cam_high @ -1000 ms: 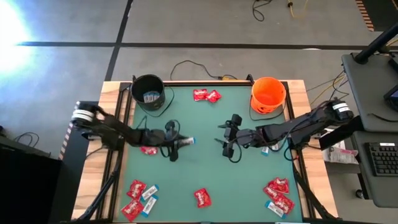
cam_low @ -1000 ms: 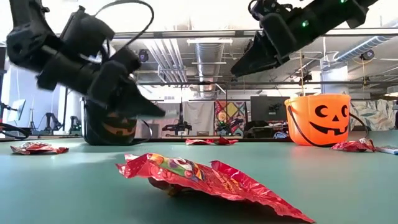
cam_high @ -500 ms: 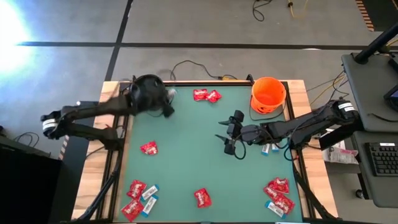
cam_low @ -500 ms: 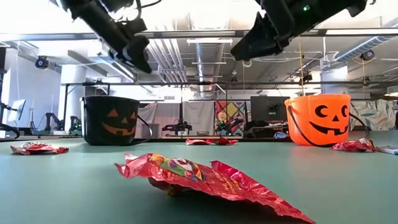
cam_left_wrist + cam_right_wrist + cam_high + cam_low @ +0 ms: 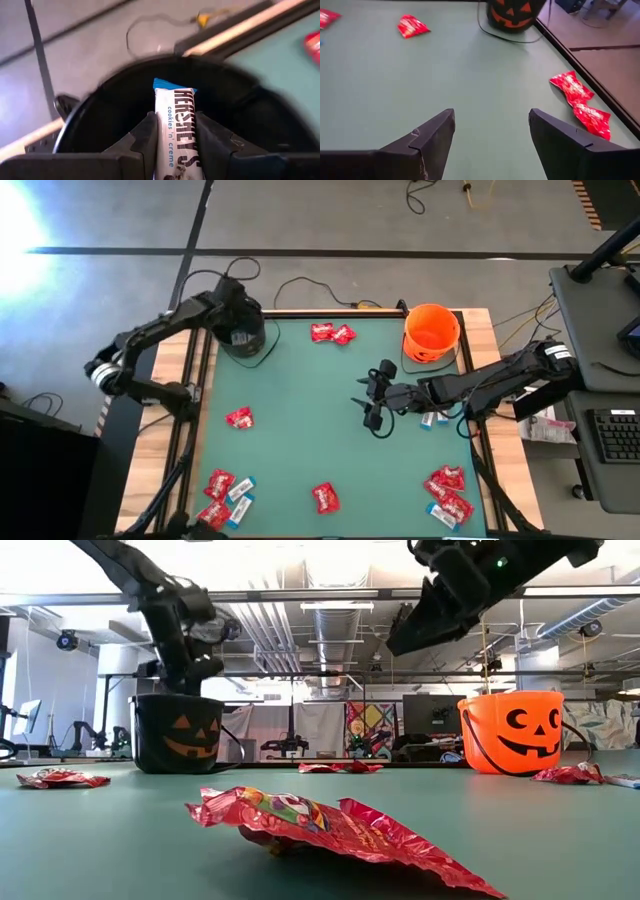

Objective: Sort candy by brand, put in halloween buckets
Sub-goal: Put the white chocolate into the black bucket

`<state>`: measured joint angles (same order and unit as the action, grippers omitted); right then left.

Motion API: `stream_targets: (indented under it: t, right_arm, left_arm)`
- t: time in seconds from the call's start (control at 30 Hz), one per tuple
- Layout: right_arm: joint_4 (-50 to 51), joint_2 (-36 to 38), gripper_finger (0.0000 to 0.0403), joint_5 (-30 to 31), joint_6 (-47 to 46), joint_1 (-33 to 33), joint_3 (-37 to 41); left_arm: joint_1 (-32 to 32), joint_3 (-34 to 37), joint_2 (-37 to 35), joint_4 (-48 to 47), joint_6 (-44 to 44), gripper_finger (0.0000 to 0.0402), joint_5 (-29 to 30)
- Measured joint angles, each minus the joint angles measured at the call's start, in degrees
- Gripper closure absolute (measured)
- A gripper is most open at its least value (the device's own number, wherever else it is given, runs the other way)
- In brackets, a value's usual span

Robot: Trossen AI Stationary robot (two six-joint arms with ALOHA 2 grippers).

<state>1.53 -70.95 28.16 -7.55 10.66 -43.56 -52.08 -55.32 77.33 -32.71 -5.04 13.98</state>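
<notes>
My left gripper (image 5: 175, 131) hangs over the mouth of the black cauldron bucket (image 5: 241, 332) at the table's far left corner, shut on a white-and-blue bar (image 5: 174, 117). In the low view it (image 5: 196, 658) stands just above that bucket (image 5: 178, 732). My right gripper (image 5: 372, 404) hovers open above the table's middle, clear of the candy. The orange pumpkin bucket (image 5: 431, 332) stands on its base at the far right. Red packets (image 5: 332, 333) and white-and-blue bars (image 5: 240, 492) lie flat on the green mat. My left gripper pinches the white-and-blue bar between its two fingers (image 5: 145, 137), which lie along the bar's long sides. The bar's blue end (image 5: 172, 84) sticks out past the fingertips. The fingers point down from above, and the bar is lifted clear over the black bucket's opening (image 5: 110, 115).
Loose candy lies near the left near corner (image 5: 217, 485), the near edge (image 5: 325, 498), the right near corner (image 5: 447, 490), at the left (image 5: 239, 417) and beside my right arm (image 5: 433, 418). A red packet (image 5: 330, 825) lies close to the low camera. Cables run behind the far edge.
My left gripper, holding the bar, has risen from the mat left of the middle and swung toward the far left corner, ending above the black bucket and pointing down. My right gripper has stayed about where it was, open.
</notes>
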Motion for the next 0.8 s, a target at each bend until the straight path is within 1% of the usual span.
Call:
stream_targets:
  t: [0.1, 0.2, 0.27, 0.37, 0.5, 0.6, 0.73, 0.8]
  right_arm:
    - [1.07, 1.45, 0.0154, -0.16, -0.09, 0.93, -0.04]
    - [3.97, 3.12, 0.0150, -0.23, -2.58, 1.45, -0.08]
    - [6.36, 4.37, 0.0149, -0.06, -5.96, 1.46, -0.08]
    - [9.45, 5.14, 0.0152, 2.29, -13.95, 1.33, -0.09]
    - [16.10, 5.17, 0.0161, 3.42, -22.79, 1.26, -0.10]
    - [24.68, 5.19, 0.0167, 3.32, -32.63, 0.54, -0.10]
    - [37.39, 5.11, 0.0176, 3.32, -48.25, 0.16, -0.10]
    - [42.80, 4.64, 0.0182, 2.51, -53.73, 0.19, -0.10]
  left_arm:
    - [-0.88, -0.66, 3.48, -1.83, 0.00, 0.0307, 0.00]
    - [-0.93, -1.13, 6.39, -2.70, 0.15, 0.0306, -0.42]
    - [-0.84, -1.27, 7.61, -3.03, 0.92, 0.0305, -0.57]
    - [-0.90, -1.28, 8.45, -3.41, 1.24, 0.0291, -0.44]
    - [-0.82, -1.26, 7.86, -4.90, 1.76, 0.0250, -0.12]
    - [-0.61, -1.19, 6.40, -5.00, 1.92, 0.0214, -0.04]
    - [0.93, -1.16, 1.54, -5.72, 3.37, 0.0168, -3.22]
    - [2.10, -1.16, -1.84, -5.66, 3.71, 0.0150, -4.12]
